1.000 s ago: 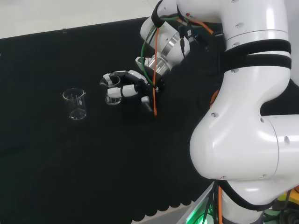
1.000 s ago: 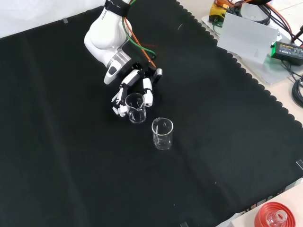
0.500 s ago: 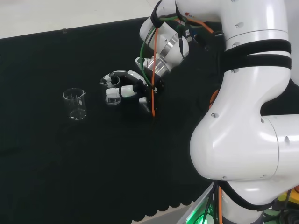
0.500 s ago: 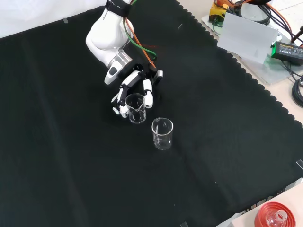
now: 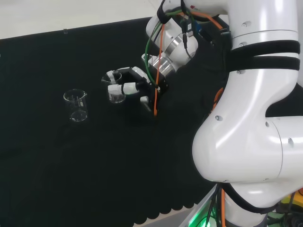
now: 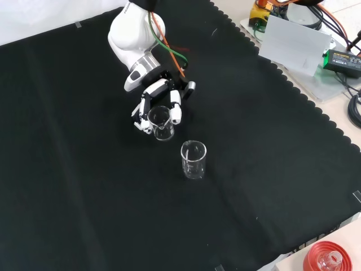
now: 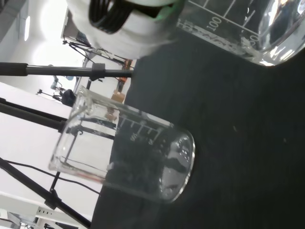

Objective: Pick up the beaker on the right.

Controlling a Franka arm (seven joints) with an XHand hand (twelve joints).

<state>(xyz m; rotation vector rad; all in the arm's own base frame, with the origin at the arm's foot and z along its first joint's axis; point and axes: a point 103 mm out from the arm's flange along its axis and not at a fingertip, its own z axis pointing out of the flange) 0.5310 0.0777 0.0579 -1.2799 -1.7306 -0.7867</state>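
Two clear glass beakers are on the bench. In the head view the right-hand beaker [image 5: 115,93] sits inside the hand [image 5: 129,85], whose fingers and thumb curl round its wall. The other beaker [image 5: 76,105] stands upright on the black cloth to its left, apart from the hand. From the front, the held beaker [image 6: 161,122] is below the hand [image 6: 160,91], and the free beaker [image 6: 193,160] stands nearer the camera. Close up in the wrist view, the held beaker's graduated wall [image 7: 238,28] sits beside a blurred white finger [image 7: 124,24], with the free beaker [image 7: 125,151] beyond.
The arm's white links [image 5: 251,118] stand at the head view's right. In the front view a red ribbed stand with a flask [image 6: 327,259] sits off the cloth at the lower right. Grey equipment and cables [image 6: 296,45] lie beyond the cloth's scalloped edge [image 6: 304,107].
The hand has closed round the right-hand beaker and moved slightly upward in both views with the beaker in it. The other beaker has not moved.
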